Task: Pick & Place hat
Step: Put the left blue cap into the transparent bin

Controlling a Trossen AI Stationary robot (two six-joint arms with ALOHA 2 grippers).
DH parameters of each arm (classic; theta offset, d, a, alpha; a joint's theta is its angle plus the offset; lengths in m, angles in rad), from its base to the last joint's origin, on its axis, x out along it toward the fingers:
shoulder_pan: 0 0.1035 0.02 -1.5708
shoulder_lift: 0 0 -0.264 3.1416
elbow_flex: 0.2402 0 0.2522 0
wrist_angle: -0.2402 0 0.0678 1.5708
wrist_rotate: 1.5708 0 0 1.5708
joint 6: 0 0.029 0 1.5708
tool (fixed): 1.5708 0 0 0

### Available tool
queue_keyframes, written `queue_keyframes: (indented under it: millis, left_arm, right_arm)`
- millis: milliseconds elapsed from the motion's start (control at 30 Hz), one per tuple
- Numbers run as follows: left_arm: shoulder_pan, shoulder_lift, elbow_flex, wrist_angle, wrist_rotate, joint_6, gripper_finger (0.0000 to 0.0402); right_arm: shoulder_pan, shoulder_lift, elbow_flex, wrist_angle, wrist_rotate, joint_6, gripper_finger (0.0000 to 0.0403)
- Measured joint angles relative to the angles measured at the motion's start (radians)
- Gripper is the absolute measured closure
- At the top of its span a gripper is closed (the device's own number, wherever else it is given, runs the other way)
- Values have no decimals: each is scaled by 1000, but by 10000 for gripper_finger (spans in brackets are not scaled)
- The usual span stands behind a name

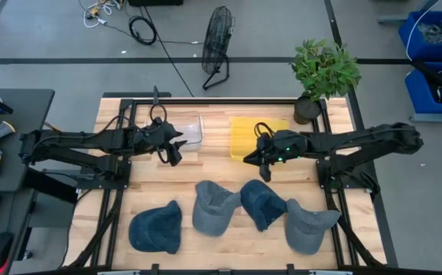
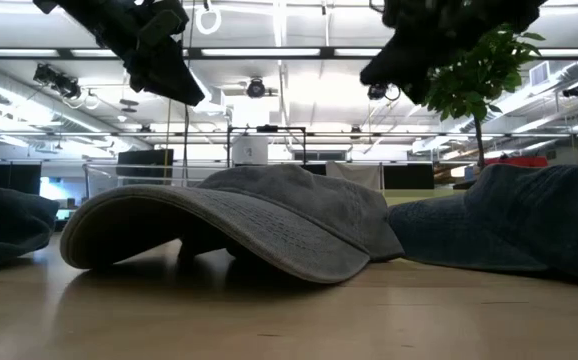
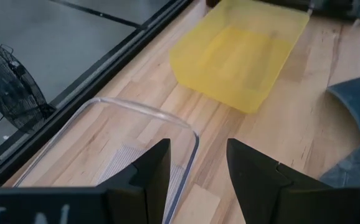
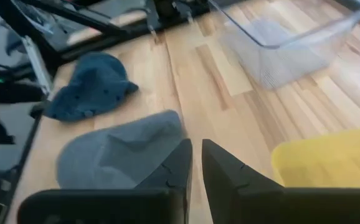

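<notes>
Four caps lie in a row along the near edge of the wooden table (image 1: 221,164): a dark blue cap (image 1: 157,228) on the left, a grey cap (image 1: 212,206), a second dark blue cap (image 1: 261,203), and a second grey cap (image 1: 307,226) on the right. In the low view the grey cap sits brim-forward on the wood, with both arms hanging above it.

Behind the row, the left end effector (image 1: 173,155) hovers with its fingers apart, empty, just in front of a clear plastic bin (image 1: 184,128). The right end effector (image 1: 265,169) hovers with its fingers nearly together, holding nothing, at the near edge of a yellow bin (image 1: 253,136), just behind the two middle caps.

Farthest back, a potted plant (image 1: 324,72) stands at the table's far right corner.
</notes>
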Motion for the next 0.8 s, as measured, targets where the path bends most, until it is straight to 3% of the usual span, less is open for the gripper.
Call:
queue_keyframes:
  millis: [233, 367, 500, 600, 800]
  left_arm:
    - [8, 0, 0, -23, 57, -20, 239]
    - [16, 0, 2, -33, 256, 1, 241]
    - [6, 0, 45, -108, 497, -142, 255]
    - [-29, 16, 57, -176, 622, -247, 265]
    - [-186, 75, 57, -290, 672, -494, 265]
  right_arm:
    - [-6, 63, 0, 19, 87, -10, 360]
    - [-13, 79, 0, 59, 58, -51, 360]
    - [-13, 82, 0, 77, 42, -98, 345]
    - [-13, 82, 0, 80, 61, -144, 321]
    - [-13, 82, 0, 87, 155, -231, 262]
